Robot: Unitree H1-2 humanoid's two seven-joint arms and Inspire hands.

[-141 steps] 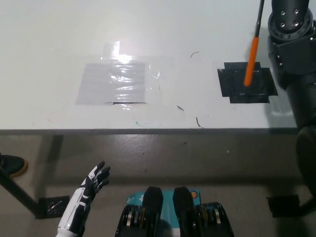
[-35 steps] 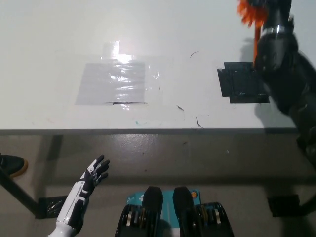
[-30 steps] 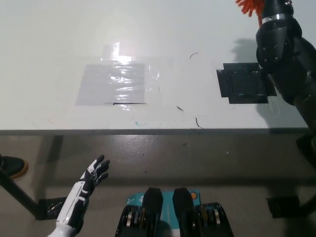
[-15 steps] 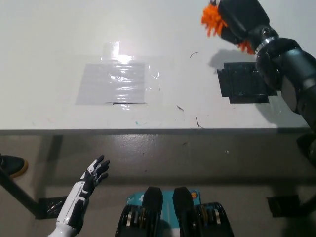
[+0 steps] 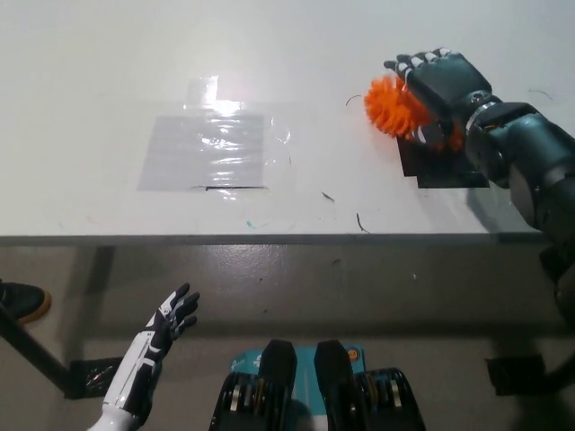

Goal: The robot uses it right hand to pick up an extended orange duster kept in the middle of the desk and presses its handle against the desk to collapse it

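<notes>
The orange duster [image 5: 393, 106] lies collapsed on the white desk [image 5: 108, 72], its bristly head just left of a black tape patch [image 5: 449, 169]. More orange shows at the patch's top edge under my wrist. My black right hand [image 5: 442, 81] hovers right over the duster with its fingers [image 5: 415, 62] opening but still bent. The handle itself is hidden beneath the palm. My white left hand [image 5: 168, 325] rests open below the desk's front edge at the lower left.
A shiny clear tape rectangle [image 5: 211, 148] is stuck to the desk's middle left. The desk's front edge [image 5: 269, 238] runs across the picture, with grey floor below. A dark shoe [image 5: 20, 300] shows at the far left.
My right hand has swung down and left from the top right corner, bringing the duster onto the desk by the black patch, and its fingers have begun to open. The left hand has stayed put.
</notes>
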